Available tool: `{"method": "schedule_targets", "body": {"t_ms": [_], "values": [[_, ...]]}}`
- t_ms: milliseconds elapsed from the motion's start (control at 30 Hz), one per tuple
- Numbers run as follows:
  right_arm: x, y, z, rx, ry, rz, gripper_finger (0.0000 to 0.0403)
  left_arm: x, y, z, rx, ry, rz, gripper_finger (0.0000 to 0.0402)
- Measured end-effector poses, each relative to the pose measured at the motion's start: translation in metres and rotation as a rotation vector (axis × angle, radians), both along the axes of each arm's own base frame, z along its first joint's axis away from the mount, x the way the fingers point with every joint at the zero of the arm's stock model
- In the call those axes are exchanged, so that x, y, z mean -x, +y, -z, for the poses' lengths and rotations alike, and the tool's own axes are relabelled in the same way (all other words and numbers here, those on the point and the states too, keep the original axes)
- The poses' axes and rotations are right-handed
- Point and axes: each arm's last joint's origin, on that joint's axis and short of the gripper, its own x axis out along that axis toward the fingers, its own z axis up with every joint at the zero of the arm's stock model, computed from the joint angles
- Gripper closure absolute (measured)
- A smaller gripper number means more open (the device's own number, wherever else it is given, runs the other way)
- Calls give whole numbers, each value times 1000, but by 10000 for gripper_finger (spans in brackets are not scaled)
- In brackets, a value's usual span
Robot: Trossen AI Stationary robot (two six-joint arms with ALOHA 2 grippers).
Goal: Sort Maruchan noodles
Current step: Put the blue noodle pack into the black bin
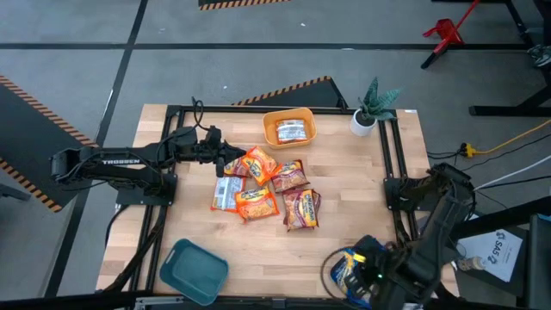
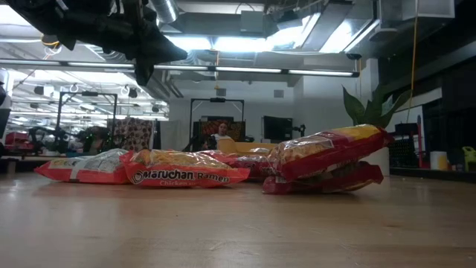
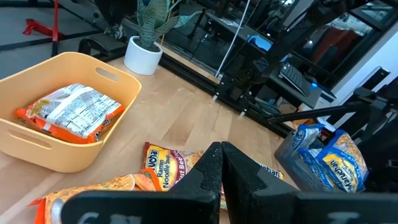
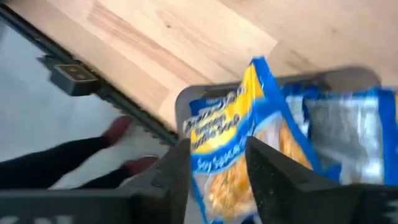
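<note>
Several Maruchan noodle packets lie in a loose pile (image 1: 267, 189) mid-table: orange ones (image 1: 256, 204), red ones (image 1: 301, 209) and one turned silver side up (image 1: 225, 191). My left gripper (image 1: 225, 159) hovers shut at the pile's left far corner, well above the packets (image 3: 168, 168), touching nothing. One packet (image 3: 71, 112) lies in the orange-yellow bin (image 1: 269, 120). My right gripper (image 4: 214, 168) is at the near right edge over the grey bin (image 4: 348, 78), partly open above a blue-yellow packet (image 4: 224, 124). More blue packets (image 3: 329, 165) lie in that bin. My right gripper has nothing between its two fingers (image 4: 177, 171), coming from above. The packet rests in the grey bin, below the fingers.
A teal bin (image 1: 194, 269) sits at the near left corner. A potted plant (image 1: 374, 108) stands at the far right corner. Black frame rails (image 1: 392, 172) run along the table's sides. Bare wood lies between the pile and the near edge.
</note>
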Motion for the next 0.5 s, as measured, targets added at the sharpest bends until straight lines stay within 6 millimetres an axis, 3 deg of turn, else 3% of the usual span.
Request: {"method": "schedule_targets", "body": {"t_ms": [200, 500], "values": [[-13, -7, 12, -11, 168, -54, 317, 0, 0, 0, 2, 4, 5, 401], [2, 4, 20, -30, 314, -45, 360, 0, 0, 1, 0, 7, 5, 401]]}}
